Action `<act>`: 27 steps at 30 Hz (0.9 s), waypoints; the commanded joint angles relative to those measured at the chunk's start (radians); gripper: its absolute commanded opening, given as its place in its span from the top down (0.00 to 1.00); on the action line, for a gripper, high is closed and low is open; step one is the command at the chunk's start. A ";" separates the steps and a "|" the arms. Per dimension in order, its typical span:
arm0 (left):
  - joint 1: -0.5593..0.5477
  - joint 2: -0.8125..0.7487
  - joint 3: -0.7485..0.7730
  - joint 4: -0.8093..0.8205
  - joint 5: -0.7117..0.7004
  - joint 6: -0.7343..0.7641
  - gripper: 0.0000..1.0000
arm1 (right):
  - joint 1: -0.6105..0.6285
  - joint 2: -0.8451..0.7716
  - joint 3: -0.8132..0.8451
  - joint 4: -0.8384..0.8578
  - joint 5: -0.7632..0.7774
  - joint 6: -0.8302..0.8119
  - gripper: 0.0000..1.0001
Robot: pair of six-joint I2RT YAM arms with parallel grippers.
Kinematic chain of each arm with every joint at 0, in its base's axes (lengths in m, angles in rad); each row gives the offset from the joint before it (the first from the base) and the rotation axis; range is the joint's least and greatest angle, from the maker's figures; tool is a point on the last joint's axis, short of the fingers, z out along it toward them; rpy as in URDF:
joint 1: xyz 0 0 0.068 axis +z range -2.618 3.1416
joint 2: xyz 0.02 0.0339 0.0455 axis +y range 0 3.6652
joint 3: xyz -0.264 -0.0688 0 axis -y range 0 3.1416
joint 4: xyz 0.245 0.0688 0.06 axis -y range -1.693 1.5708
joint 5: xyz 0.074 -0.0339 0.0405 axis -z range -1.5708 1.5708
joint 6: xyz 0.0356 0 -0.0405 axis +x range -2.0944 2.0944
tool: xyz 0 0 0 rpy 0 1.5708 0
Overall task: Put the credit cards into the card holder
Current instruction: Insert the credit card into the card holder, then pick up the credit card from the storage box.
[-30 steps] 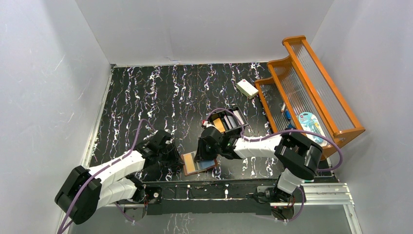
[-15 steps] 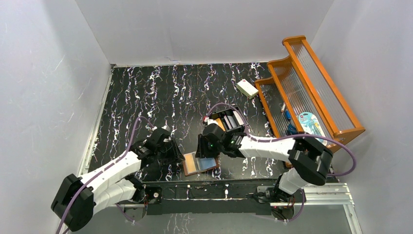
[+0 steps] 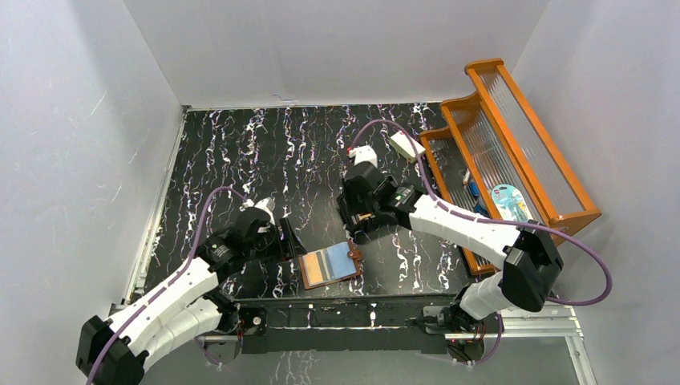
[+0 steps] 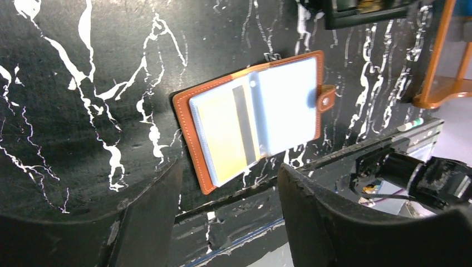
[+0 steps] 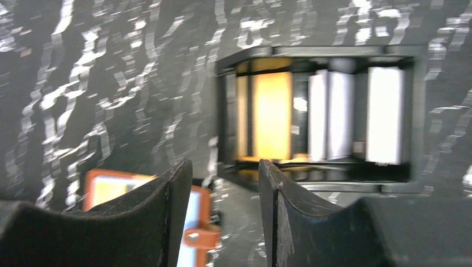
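Note:
The brown card holder [image 4: 183, 108] lies open on the black marbled table near the front edge. An orange credit card [image 4: 222, 130] with a grey stripe sits in its left pale slot. My left gripper [image 4: 228, 167] hovers just short of the holder's near corner, open and empty. In the top view it [image 3: 290, 241] is left of the card holder [image 3: 329, 265]. My right gripper [image 5: 224, 167] is open and empty, between the holder's snap tab [image 5: 200, 236] and a black box [image 5: 222, 111] holding an orange card [image 5: 271, 114] and white cards [image 5: 334, 114].
An orange wooden rack [image 3: 513, 144] with small items stands along the right side. A white block [image 3: 406, 145] lies beside it at the back. The table's front rail [image 3: 361, 309] runs just below the card holder. The right arm covers most of the black box in the top view.
Both grippers have opened. The right gripper has drawn back from the card holder toward the black box. The left gripper has risen, leaving the holder lying open.

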 commanded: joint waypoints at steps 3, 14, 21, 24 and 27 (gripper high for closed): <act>0.002 -0.073 0.064 -0.053 0.000 0.048 0.36 | -0.131 0.001 0.045 -0.069 0.186 -0.185 0.44; 0.002 -0.101 0.065 -0.064 0.006 0.046 0.36 | -0.183 0.186 0.119 -0.069 0.376 -0.298 0.50; 0.002 -0.106 0.062 -0.062 0.002 0.044 0.36 | -0.183 0.278 0.154 -0.066 0.395 -0.321 0.52; 0.002 -0.108 0.062 -0.063 0.004 0.044 0.36 | -0.183 0.320 0.164 -0.071 0.410 -0.324 0.53; 0.002 -0.116 0.060 -0.063 0.002 0.044 0.36 | -0.185 0.356 0.177 -0.094 0.450 -0.321 0.53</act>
